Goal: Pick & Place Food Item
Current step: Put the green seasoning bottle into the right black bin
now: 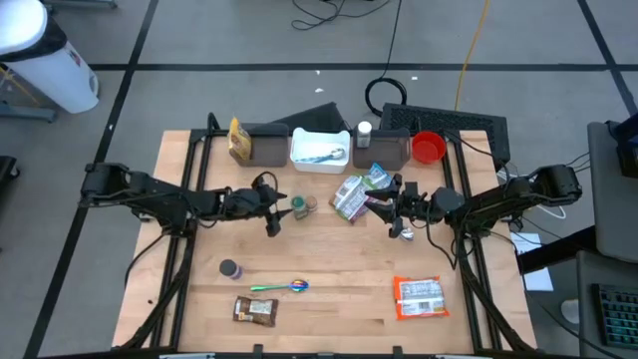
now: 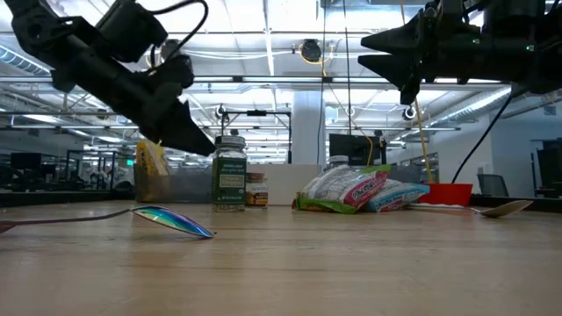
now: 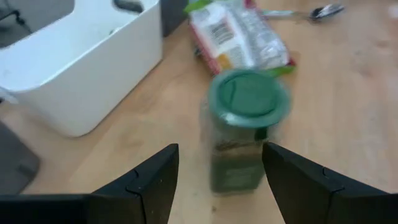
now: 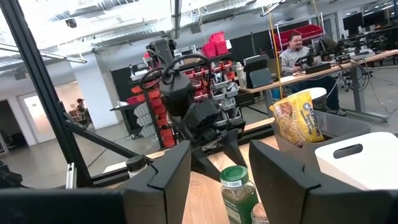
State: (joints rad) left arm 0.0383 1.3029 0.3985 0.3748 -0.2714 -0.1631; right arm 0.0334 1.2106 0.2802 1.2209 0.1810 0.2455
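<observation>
A glass spice jar with a green lid (image 1: pixel 301 206) stands upright on the wooden table; it also shows in the low view (image 2: pixel 230 172) and the left wrist view (image 3: pixel 245 118). My left gripper (image 1: pixel 273 206) is open just to the jar's left and slants down toward it. Its fingers (image 3: pixel 155 180) stand short of the jar and touch nothing. My right gripper (image 1: pixel 396 206) is open and empty, raised above the table (image 2: pixel 373 51) to the right of two snack bags (image 1: pixel 351 196). It faces the jar (image 4: pixel 236 190).
A white bin (image 1: pixel 319 148), two grey bins (image 1: pixel 269 146), a yellow bag (image 1: pixel 238 140), a red bowl (image 1: pixel 428 148) and a white bottle (image 1: pixel 364 130) line the far edge. A metal spoon (image 1: pixel 403 232), an iridescent spoon (image 1: pixel 284 287), a small dark jar (image 1: pixel 230 268), a brown packet (image 1: pixel 254 310) and an orange packet (image 1: pixel 419 297) lie nearer.
</observation>
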